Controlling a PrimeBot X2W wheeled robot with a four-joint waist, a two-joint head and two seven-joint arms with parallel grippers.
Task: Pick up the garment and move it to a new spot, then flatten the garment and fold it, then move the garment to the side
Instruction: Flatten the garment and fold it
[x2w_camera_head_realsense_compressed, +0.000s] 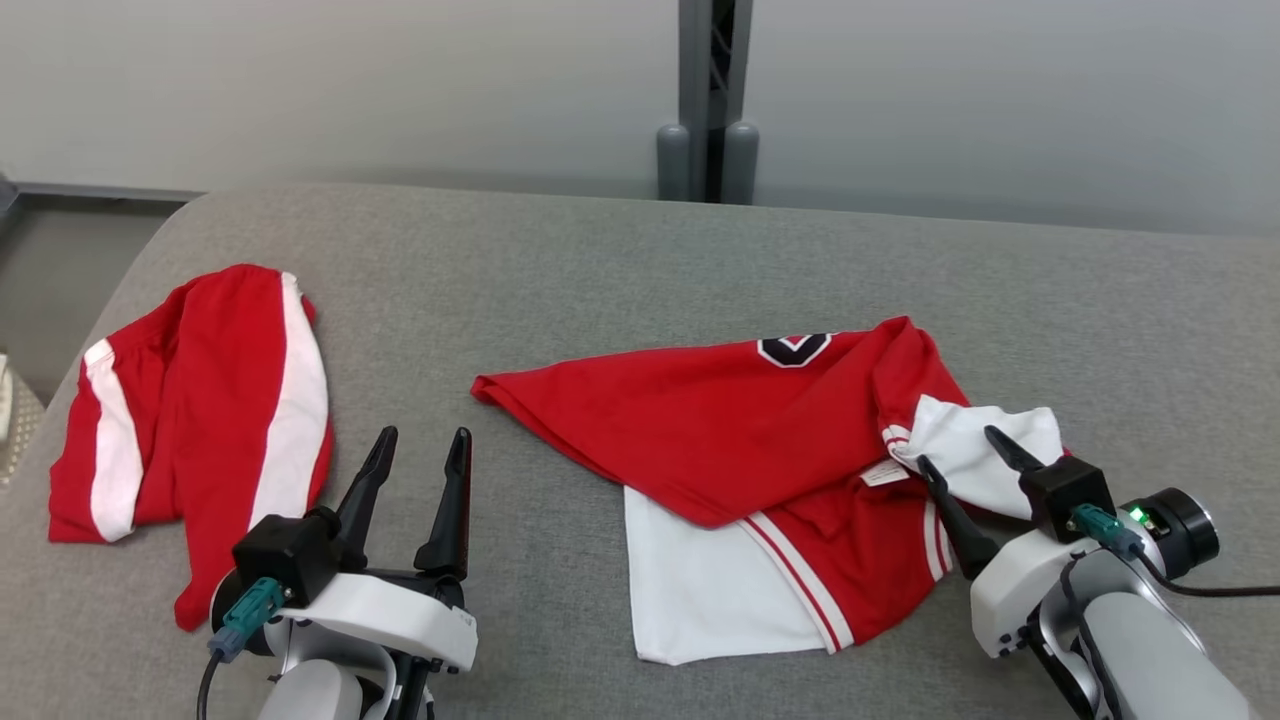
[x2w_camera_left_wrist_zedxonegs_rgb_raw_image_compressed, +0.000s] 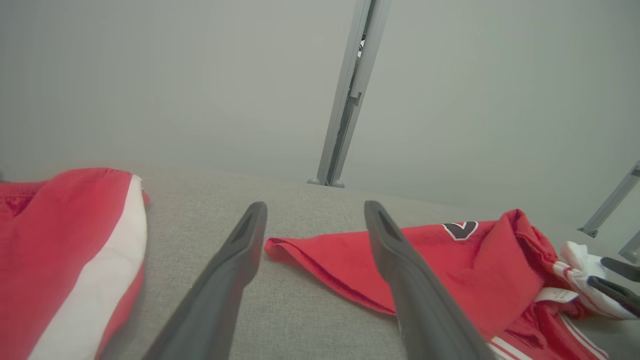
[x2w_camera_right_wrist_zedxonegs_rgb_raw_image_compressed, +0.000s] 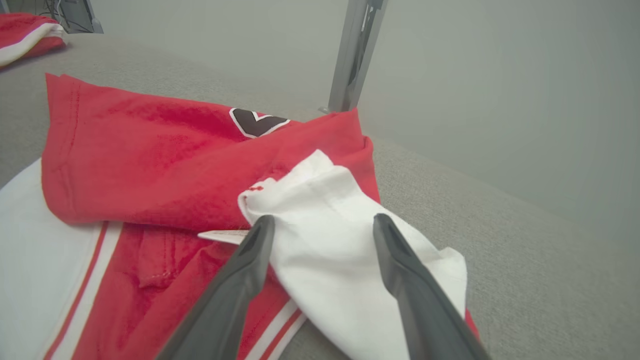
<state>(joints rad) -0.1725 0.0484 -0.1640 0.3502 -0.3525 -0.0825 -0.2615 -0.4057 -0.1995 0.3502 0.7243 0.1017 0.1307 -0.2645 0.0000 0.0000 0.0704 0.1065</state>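
Head view: red and white jersey (x2w_camera_head_realsense_compressed: 720, 420) lies crumpled on the grey padded surface (x2w_camera_head_realsense_compressed: 600, 270), centre-right, partly folded over itself, white panel toward the robot. Left gripper (x2w_camera_head_realsense_compressed: 425, 435) has its fingers apart and nothing between them, over bare surface between the jersey and a second red and white garment (x2w_camera_head_realsense_compressed: 200, 400) at far left. Right gripper (x2w_camera_head_realsense_compressed: 957, 447) has its fingers spread, tips at the jersey's white sleeve (x2w_camera_head_realsense_compressed: 985, 445). Grey post (x2w_camera_head_realsense_compressed: 708, 100) stands behind the surface.

Left wrist view: fingers wide apart, jersey's pointed red corner just ahead of them. Second garment at left.

Right wrist view: fingers apart, straddling the white sleeve. Can't tell if they touch the cloth. Label tag (x2w_camera_right_wrist_zedxonegs_rgb_raw_image_compressed: 220, 235) beside the left fingertip, black emblem (x2w_camera_right_wrist_zedxonegs_rgb_raw_image_compressed: 255, 122) further up on the red.
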